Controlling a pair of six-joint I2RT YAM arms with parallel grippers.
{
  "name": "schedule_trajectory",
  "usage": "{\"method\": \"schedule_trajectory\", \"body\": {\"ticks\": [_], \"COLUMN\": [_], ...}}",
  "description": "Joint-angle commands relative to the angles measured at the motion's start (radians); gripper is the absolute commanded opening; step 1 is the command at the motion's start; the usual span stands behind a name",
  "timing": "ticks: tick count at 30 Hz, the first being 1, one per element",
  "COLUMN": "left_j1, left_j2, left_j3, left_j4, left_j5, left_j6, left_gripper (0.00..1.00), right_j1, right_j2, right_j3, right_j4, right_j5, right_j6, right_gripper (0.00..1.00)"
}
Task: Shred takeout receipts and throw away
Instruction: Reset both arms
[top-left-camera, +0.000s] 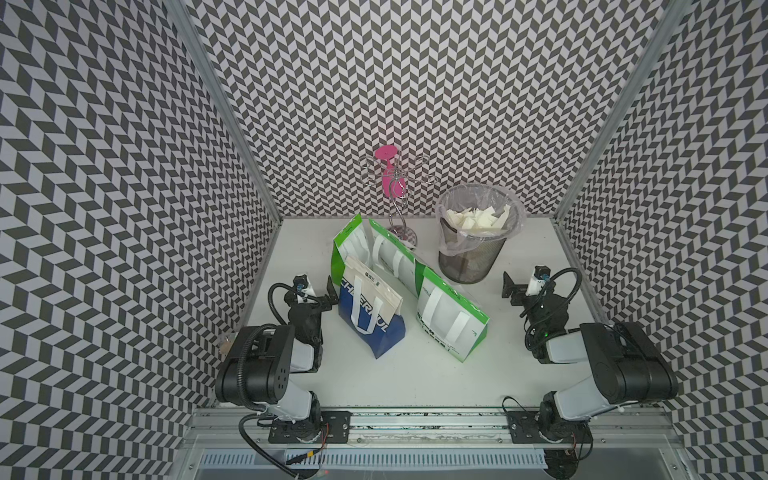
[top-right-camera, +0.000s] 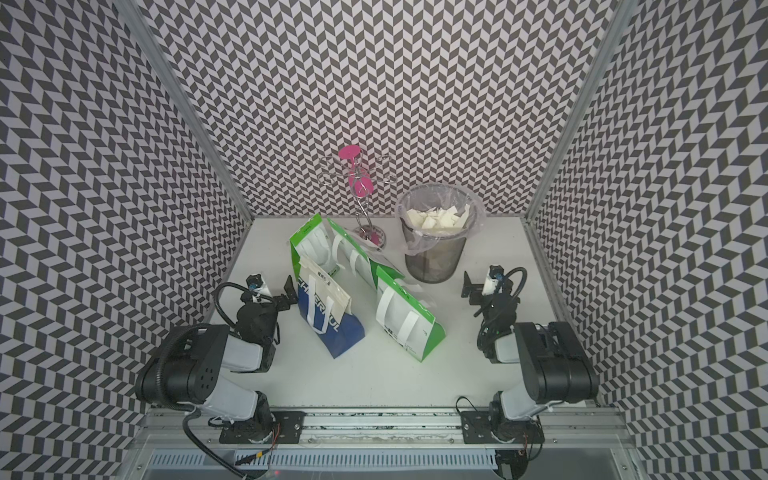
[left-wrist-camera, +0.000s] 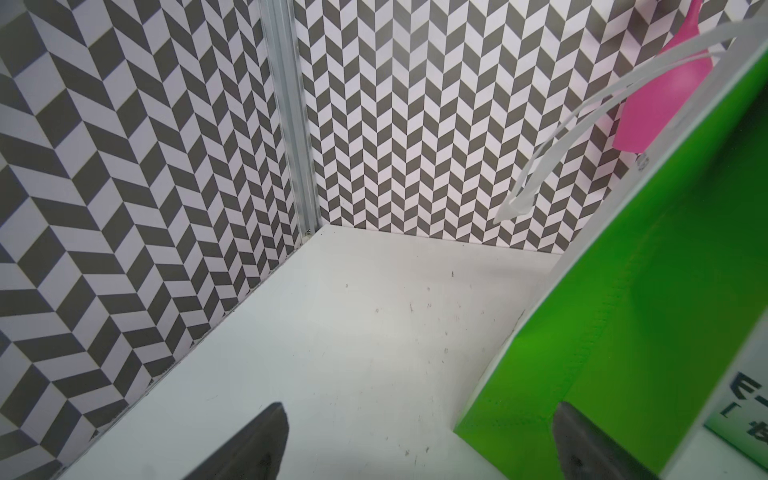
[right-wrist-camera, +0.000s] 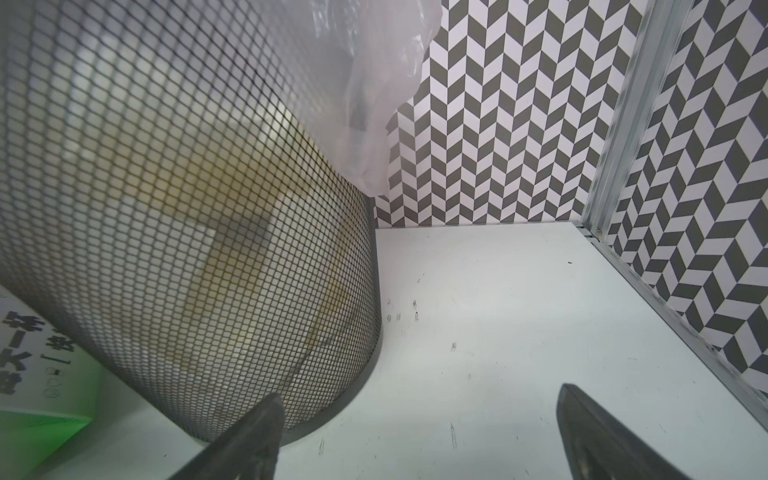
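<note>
Receipt pieces (top-left-camera: 478, 219): torn cream-white scraps, all piled inside the mesh bin (top-left-camera: 469, 264), filling it to near the rim. Both top views show them, and the right wrist view shows them through the mesh (right-wrist-camera: 232, 249). The bin sits at 1 o'clock on the worktop (top-left-camera: 415, 374), with its clear liner (top-left-camera: 451, 249) folded over the rim.

I see no whole slip lying loose. Can't tell if any is left inside the bags.

Handling, my read:
- Thin paper, near weightless and floppy, so it won't hold shape when lifted.
- It tears with little force and slides on the smooth worktop.
- Take a slip at a free edge or corner. To rip it, pinch with both grippers close together on that edge.
- Small scraps may flutter, so release low over the bin mouth.

Around the bin: green-and-white bags (top-left-camera: 453, 320) run from 11 o'clock to centre, and a blue-and-cream bag (top-left-camera: 374, 320) sits at about 9 to 10 o'clock.

Left gripper (top-left-camera: 330, 293) is at 9 o'clock beside the blue bag, jaws wide and empty (left-wrist-camera: 419, 419). Right gripper (top-left-camera: 509, 286) is at 3 o'clock, just beside the bin base, also wide and empty (right-wrist-camera: 419, 411).
</note>
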Motion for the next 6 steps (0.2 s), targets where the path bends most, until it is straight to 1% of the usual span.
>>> {"method": "schedule_trajectory", "body": {"ticks": [1,6], "left_j1": [-0.008,-0.015], "left_j2": [0.006,0.004], "left_j3": [0.018,0.021], "left_j4": [0.034,0.03], "left_j5": [-0.017,-0.025], "left_j6": [0.002,0.012], "left_gripper": [1.0,1.0], "right_j1": [0.004,0.004], "right_j2": [0.007,0.005], "right_j3": [0.014,0.014], "right_j4": [0.044,0.04], "right_j5": [-0.007,-0.003], "right_j6": [-0.006,-0.004], "right_gripper": [0.99,0.99]}}
